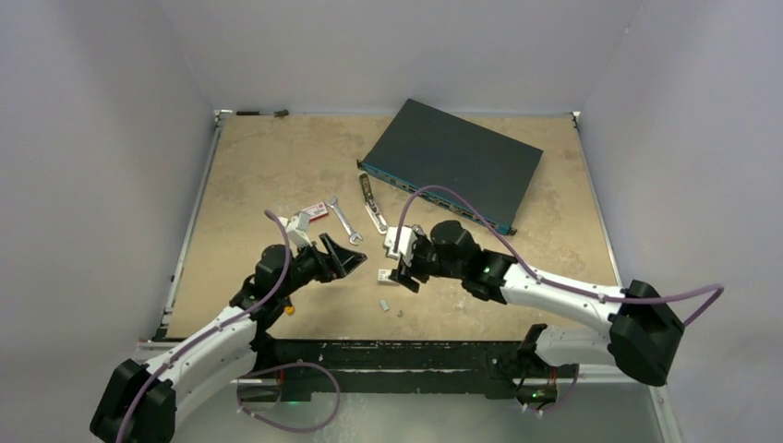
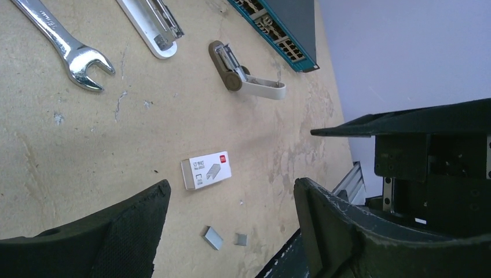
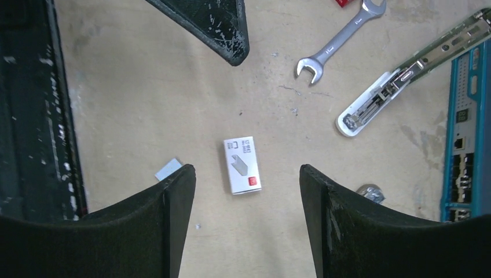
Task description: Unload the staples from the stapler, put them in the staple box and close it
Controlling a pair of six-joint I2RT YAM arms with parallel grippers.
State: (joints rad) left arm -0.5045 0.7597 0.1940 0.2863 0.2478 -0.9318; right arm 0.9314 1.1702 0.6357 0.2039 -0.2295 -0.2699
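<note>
**Top view.** A tan, stone-patterned table (image 1: pixel 258 166). The pale grey-green bar-shaped stapler (image 1: pixel 377 220) lies opened out flat mid-table, just in front of a flat dark teal network switch (image 1: pixel 457 157). A silver open-ended wrench (image 1: pixel 344 220) lies just beside it on its left. A small white cardboard staple box (image 1: pixel 384 275) sits nearer the arms. The left gripper (image 1: pixel 349 258) is low over the table left of the box, and the right gripper (image 1: pixel 403 270) is to its right. Neither touches the stapler. Two short grey staple strips (image 1: pixel 384 304) lie on the near side of the box.

**Left wrist view.** The left gripper (image 2: pixel 233 194) has its jaws wide, with nothing held. The staple box (image 2: pixel 206 171) lies on the table by the fingertips, and the staple strips (image 2: pixel 212 237) lie in the gap. The stapler (image 2: pixel 151 26) shows its rounded pale end at the top edge, with the metal channel showing. The wrench (image 2: pixel 63 46) is apart on its left. A small tan-and-brown hinged piece (image 2: pixel 243 78) lies near the network switch (image 2: pixel 278 32). I cannot tell what it is.

**Right wrist view.** The right gripper (image 3: pixel 247 179) has its jaws wide and is empty. The staple box (image 3: pixel 242 165) lies on the table beneath the gap. The stapler (image 3: pixel 382 98) is at upper right, open, with the silvery channel exposed in its pale base. It runs towards the network switch (image 3: pixel 469 127). The wrench (image 3: pixel 336 43) is near it, not touching. One staple strip (image 3: pixel 168 169) lies by the left-hand fingertip.
</note>
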